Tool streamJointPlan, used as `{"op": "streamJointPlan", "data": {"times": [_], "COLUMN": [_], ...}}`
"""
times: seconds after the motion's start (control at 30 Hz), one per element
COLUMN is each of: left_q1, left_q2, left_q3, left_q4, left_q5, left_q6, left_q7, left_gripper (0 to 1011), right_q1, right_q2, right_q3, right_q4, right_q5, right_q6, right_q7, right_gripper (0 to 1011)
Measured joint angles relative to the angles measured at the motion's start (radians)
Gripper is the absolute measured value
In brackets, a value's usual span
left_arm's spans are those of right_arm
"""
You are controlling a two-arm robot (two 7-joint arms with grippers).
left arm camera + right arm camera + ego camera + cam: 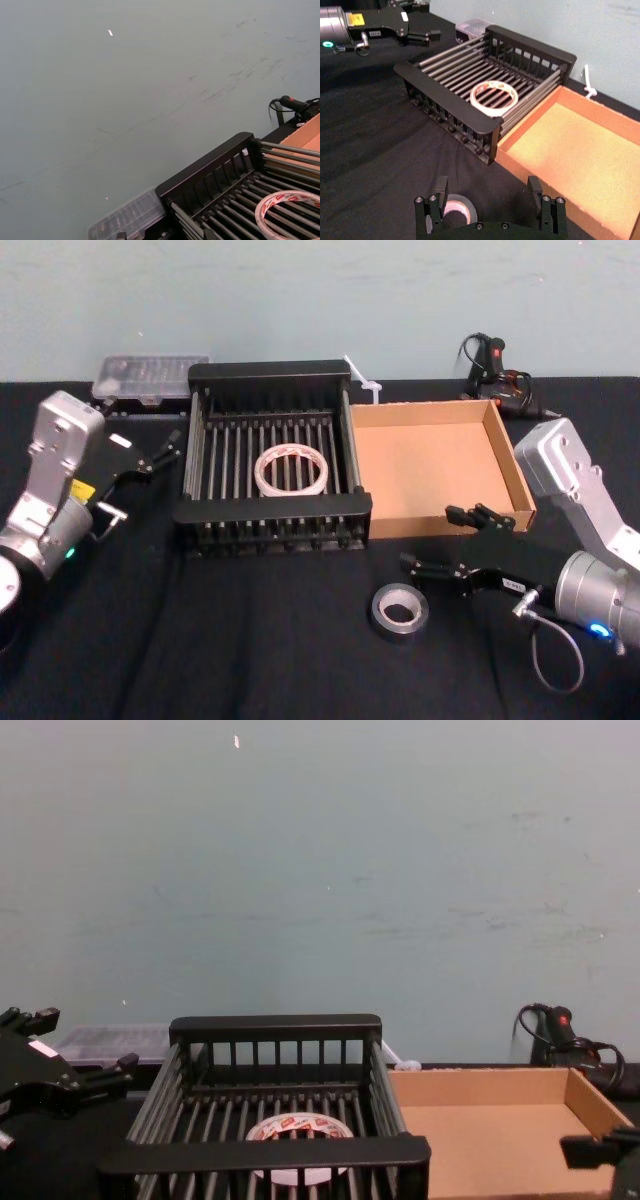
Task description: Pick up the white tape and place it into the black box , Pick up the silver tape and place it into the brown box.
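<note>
The white tape (291, 470) lies in the black box (270, 508). The open right end effector (447, 538) hovers beside the silver tape (400, 611) on the tabletop (250, 640); an off-centre grasp could slip. The left end effector (166, 448) waits open beside the black box.

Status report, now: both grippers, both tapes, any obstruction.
Left gripper open, beside black box. White tape in it. Right gripper open, near silver tape, on the table short of brown box. Nothing between them.
</note>
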Motion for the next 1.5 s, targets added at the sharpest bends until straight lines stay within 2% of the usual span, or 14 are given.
{"op": "streamJointPlan", "data": {"times": [0.23, 0.63, 1.27, 1.5], "left_q1": [0.0, 0.0, 0.0, 0.0], "left_q2": [0.0, 0.0, 0.0, 0.0], "left_q3": [0.0, 0.0, 0.0, 0.0], "left_q4": [0.0, 0.0, 0.0, 0.0], "left_q5": [0.0, 0.0, 0.0, 0.0], "left_q6": [0.0, 0.0, 0.0, 0.0], "left_q7": [0.0, 0.0, 0.0, 0.0], "left_gripper": [1001, 1001, 1001, 1001], "right_q1": [0.003, 0.021, 0.041, 0.061], "right_q2": [0.012, 0.016, 0.012, -0.002], "right_q3": [-0.017, -0.049, -0.069, -0.085], "right_q4": [0.01, 0.041, 0.08, 0.116], "right_q5": [0.018, 0.029, 0.041, 0.039], "right_q6": [0.045, 0.077, 0.09, 0.09], "right_q7": [0.002, 0.01, 0.006, 0.005], "right_gripper": [1002, 1002, 1002, 1002]}}
